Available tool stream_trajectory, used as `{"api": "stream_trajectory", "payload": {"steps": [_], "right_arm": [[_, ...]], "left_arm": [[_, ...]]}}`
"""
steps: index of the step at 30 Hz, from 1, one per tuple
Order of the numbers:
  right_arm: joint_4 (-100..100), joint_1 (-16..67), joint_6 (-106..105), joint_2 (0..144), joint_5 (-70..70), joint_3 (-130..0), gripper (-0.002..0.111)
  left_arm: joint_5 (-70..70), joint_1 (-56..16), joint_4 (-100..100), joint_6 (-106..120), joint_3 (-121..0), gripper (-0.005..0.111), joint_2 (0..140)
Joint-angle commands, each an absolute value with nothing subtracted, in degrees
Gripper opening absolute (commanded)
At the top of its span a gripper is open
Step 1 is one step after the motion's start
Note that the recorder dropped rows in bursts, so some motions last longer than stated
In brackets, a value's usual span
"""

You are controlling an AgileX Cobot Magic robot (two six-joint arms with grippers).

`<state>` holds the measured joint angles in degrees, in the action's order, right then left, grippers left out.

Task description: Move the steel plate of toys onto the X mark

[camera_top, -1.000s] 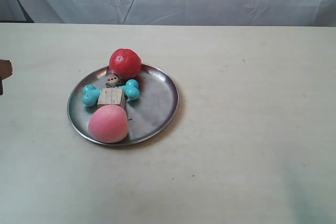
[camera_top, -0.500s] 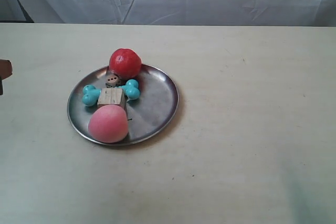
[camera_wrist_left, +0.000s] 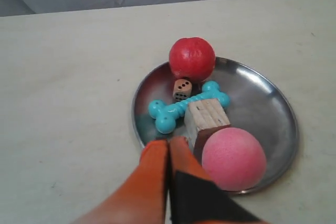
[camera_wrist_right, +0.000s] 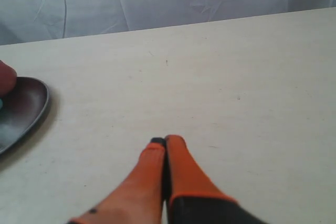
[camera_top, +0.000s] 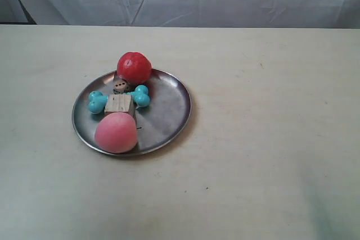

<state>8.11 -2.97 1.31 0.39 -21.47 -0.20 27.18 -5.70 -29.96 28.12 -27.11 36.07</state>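
Our left gripper (camera_wrist_left: 168,144) is closed tight, tip against tip, with nothing between. Just ahead of it the plate (camera_wrist_left: 262,103) sits flat on the surface (camera_wrist_left: 68,77). The gripper's tips show across the plate's near rim, but they are well above it.

Nearest the gripper are the block (camera_wrist_left: 207,119) and the pink ball (camera_wrist_left: 233,158), pressed against each other. Beyond the block lies the bone (camera_wrist_left: 168,114), its middle partly hidden by the block. Just past the bone is the die (camera_wrist_left: 181,88), and farthest off is the red ball (camera_wrist_left: 191,59), at the far rim.

Our right gripper (camera_wrist_right: 165,142) is also pinched closed and empty, with the surface stretching ahead of it. From this gripper the plate lies well apart, ahead and off to one side, and we see only an edge of its rim.
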Motion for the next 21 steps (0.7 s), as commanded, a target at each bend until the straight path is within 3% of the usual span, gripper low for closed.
{"api": "stream_trajectory", "payload": {"steps": [1, 9, 21], "right_arm": [[8.24, -3.33, 1.1, 0.0, -20.93, 0.0, 0.0], [9.57, -3.33, 1.1, 0.0, -20.93, 0.0, 0.0], [9.49, -3.33, 1.1, 0.0, -20.63, 0.0, 0.0]], "left_arm": [[21.76, -5.81, -21.32, 15.71, -18.85, 0.0, 23.53], [20.55, -5.81, -15.76, 10.49, -7.1, 0.0, 1.11], [22.39, -4.57, -5.76, -3.1, -2.99, 0.0, 0.0]]}}
